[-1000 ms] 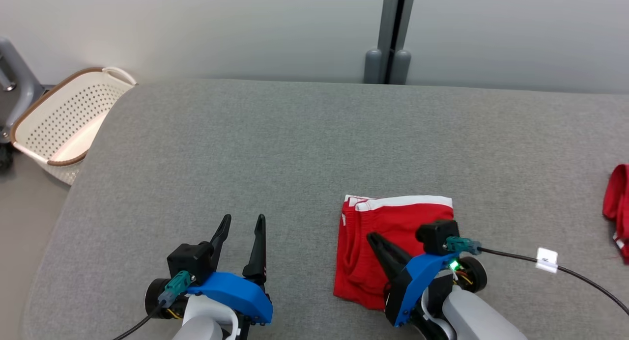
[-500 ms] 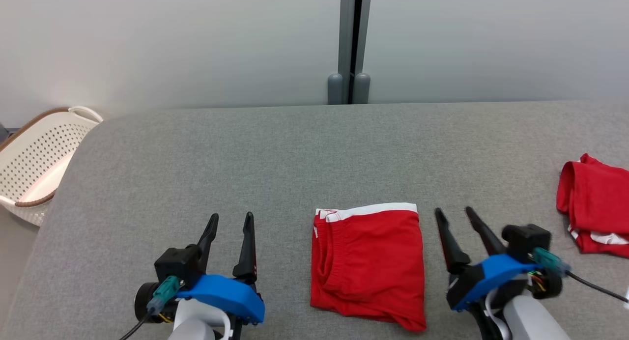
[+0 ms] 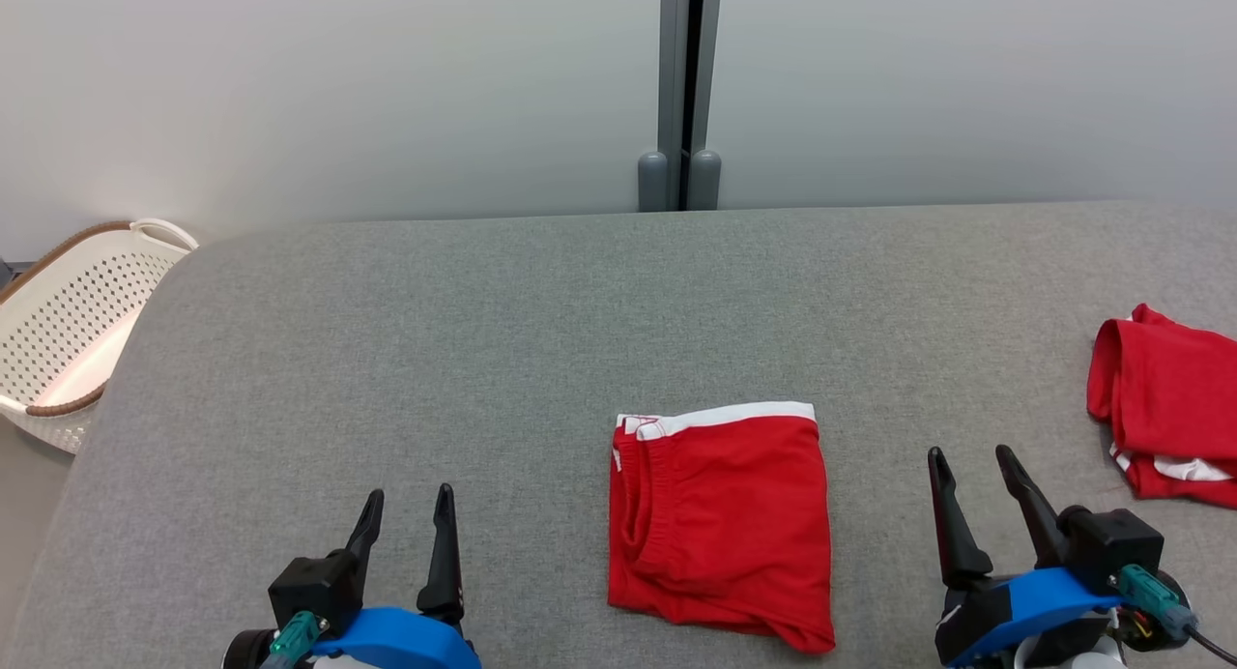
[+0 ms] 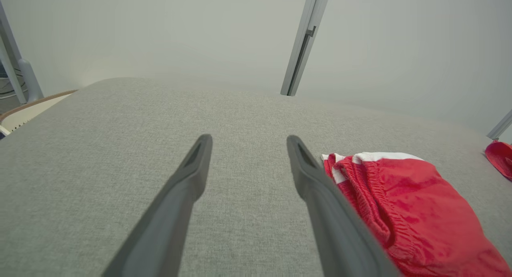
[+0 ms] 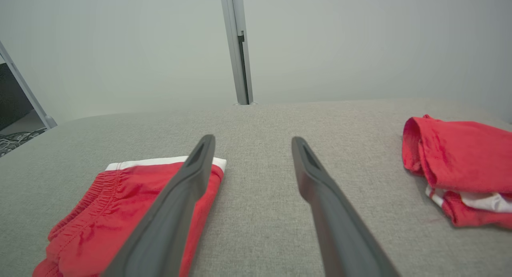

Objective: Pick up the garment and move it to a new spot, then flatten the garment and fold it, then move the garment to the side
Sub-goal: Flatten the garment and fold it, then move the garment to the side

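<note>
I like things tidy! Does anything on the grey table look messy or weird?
The folded red shorts in the middle lie neat. The other red garment at the far right is bunched up, white trim poking out. Nothing looks spilled or broken.

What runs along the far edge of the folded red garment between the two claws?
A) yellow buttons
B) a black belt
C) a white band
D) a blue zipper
C: the garment has a white band along its far edge, also seen in both wrist views.
</note>
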Tool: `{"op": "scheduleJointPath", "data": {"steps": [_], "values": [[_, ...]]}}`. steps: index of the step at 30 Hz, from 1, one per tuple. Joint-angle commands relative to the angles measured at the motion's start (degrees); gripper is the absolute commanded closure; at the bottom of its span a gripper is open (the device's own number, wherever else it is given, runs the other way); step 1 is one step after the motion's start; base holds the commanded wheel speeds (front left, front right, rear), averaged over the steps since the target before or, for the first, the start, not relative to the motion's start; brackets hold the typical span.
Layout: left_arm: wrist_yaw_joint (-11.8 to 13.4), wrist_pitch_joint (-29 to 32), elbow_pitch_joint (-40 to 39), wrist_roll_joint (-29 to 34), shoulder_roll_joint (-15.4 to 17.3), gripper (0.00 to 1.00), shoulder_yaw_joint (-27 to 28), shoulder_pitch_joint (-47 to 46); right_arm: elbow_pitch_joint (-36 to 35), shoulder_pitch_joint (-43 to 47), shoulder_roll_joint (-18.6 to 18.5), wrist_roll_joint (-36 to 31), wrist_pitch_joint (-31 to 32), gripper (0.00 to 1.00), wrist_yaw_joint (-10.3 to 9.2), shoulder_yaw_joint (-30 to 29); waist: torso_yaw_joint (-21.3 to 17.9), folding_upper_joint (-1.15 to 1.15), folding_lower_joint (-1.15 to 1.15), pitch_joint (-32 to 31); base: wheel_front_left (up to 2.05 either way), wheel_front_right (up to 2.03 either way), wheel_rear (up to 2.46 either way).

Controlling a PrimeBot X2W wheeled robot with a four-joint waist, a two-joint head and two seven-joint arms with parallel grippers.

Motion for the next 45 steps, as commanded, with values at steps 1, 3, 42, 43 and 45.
{"op": "scheduleJointPath", "data": {"steps": [1,3,42,43,45], "values": [[0.1,-0.3,0.0,0.5,0.4,0.0,0.3,0.3,-0.5,1.1,0.1,0.6,0.2,0.0,0.03,0.1,0.1,0.0,0.0,0.0,0.0,0.0,0.0],[0.0,-0.3,0.2,0.8,0.3,0.0,0.3,0.3,-1.3,1.6,0.1,1.1,0.4,0.0,0.03,0.4,0.2,0.0,0.0,0.0,0.0,0.0,0.0],[-1.3,-0.3,1.0,3.1,-2.2,0.0,0.1,-2.8,2.4,-5.6,-2.9,9.9,29.2,0.0,0.03,-2.3,9.5,0.0,0.0,6.0,0.0,0.0,0.0],[-1.3,-0.3,1.2,3.1,-2.3,0.0,0.2,-2.9,3.2,-5.7,-2.8,10.5,29.5,0.0,0.03,-2.4,10.0,0.0,0.0,6.2,0.0,0.0,0.0],[-1.4,-0.3,1.3,3.4,-2.5,0.0,0.3,-2.9,5.0,-5.9,-2.7,11.4,30.1,0.0,0.03,-2.1,10.9,0.0,0.0,6.5,0.0,0.0,0.0]]}}
